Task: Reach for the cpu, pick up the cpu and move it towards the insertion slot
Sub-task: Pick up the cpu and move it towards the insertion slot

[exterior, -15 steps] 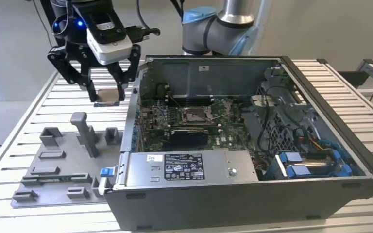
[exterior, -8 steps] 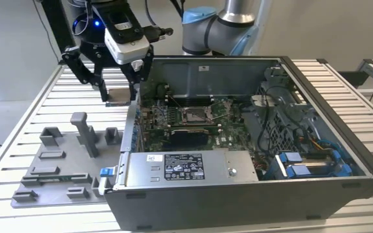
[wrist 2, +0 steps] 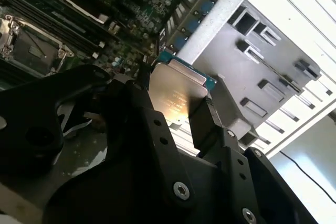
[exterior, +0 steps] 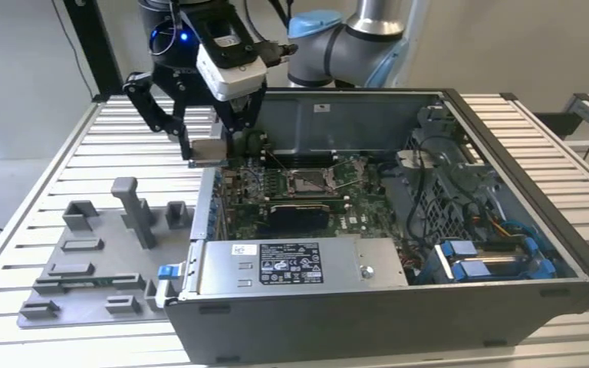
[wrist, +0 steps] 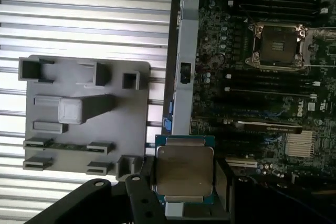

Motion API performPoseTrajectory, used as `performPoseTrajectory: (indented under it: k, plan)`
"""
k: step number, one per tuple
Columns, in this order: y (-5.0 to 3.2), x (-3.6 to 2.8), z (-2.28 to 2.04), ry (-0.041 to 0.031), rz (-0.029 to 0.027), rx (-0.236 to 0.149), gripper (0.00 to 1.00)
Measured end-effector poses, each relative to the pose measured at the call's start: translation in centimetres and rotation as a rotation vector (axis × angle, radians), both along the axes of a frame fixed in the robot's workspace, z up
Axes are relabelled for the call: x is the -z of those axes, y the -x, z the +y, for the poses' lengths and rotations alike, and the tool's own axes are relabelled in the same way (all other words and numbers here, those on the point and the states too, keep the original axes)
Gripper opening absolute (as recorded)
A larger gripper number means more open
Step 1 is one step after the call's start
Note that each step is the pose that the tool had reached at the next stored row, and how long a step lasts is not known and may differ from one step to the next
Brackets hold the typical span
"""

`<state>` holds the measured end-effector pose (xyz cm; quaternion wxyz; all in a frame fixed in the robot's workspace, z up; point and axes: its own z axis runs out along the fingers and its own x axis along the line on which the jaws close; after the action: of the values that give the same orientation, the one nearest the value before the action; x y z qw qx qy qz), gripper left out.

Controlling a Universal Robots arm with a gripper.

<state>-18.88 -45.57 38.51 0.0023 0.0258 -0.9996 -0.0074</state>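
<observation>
The cpu (exterior: 208,151) is a thin square chip with a pale metal top, and my gripper (exterior: 209,147) is shut on it. It hangs in the air over the case's wall, at the exterior view's left of the motherboard. In both wrist views the cpu (wrist: 184,174) (wrist 2: 176,95) sits flat between the black fingers, clear of everything below. The insertion slot (exterior: 308,181) (wrist: 278,45) (wrist 2: 31,51), a shiny metal frame with a dark centre, lies in the green motherboard some way off from the chip.
The open computer case (exterior: 499,153) holds a power supply (exterior: 294,264), cables and blue drive bays (exterior: 489,261). A grey plastic tray (exterior: 100,261) (wrist: 84,114) with raised blocks lies on the slatted metal table (exterior: 59,161) beside the case.
</observation>
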Motion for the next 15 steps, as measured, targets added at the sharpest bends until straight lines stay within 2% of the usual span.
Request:
performPoseTrajectory:
  k: [9, 15]
  plan:
    - [-2.7, 0.0, 0.01, -0.0001, 0.0, 0.0, 0.0]
    - [-4.94, 0.0, 0.01, -0.0001, 0.0, 0.0, 0.0]
